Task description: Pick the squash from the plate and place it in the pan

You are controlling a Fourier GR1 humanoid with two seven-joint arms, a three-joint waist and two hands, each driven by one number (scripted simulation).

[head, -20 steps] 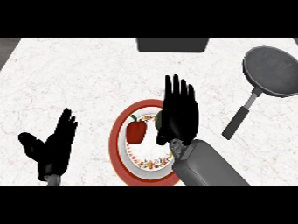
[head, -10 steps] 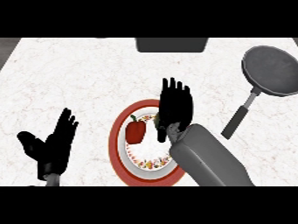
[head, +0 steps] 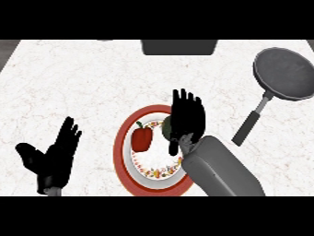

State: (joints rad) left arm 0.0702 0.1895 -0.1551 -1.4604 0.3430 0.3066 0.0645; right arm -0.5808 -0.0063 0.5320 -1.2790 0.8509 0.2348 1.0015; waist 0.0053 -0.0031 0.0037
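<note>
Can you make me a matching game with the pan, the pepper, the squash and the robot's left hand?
Things:
1. pan
2. pepper
3. squash
4. left hand

Clues:
A. red, on the plate
B. green, partly hidden by the right hand
C. open, at the lower left
D. grey, at the right of the counter

Pairs: 1-D, 2-A, 3-B, 4-C.
</note>
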